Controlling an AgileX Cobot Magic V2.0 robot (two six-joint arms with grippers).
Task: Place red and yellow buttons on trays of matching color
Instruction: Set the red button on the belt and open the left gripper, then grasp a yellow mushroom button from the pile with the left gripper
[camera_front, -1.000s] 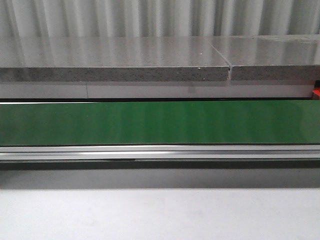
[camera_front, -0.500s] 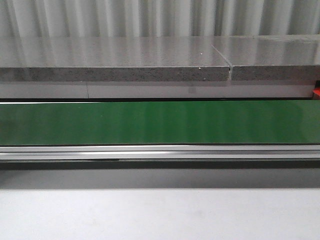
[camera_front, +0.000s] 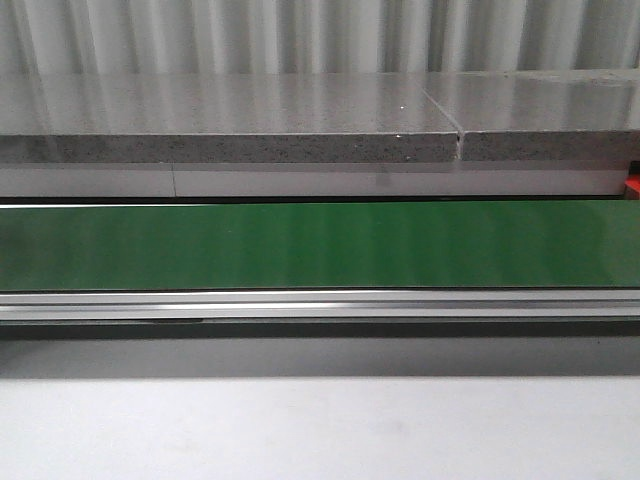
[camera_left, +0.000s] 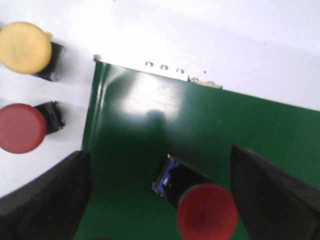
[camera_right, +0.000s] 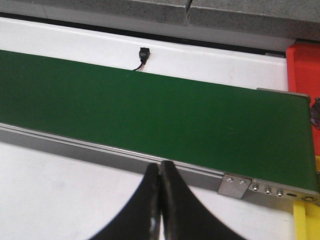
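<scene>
Overhead, the left gripper (camera_left: 160, 200) hangs with fingers (camera_left: 47, 200) spread wide, straddling a red button (camera_left: 205, 210) standing upright on the green conveyor belt (camera_left: 250, 130); neither finger touches it. Off the belt's end, on the white table (camera_left: 200, 35), sit a yellow button (camera_left: 25, 47) and a second red button (camera_left: 21, 127) (close together, not touching). The right gripper (camera_right: 159, 200) has its fingers pressed together, holding nothing, over the belt's near rail (camera_right: 100, 152). An orange-red tray (camera_right: 304, 70) shows beyond the belt's end.
</scene>
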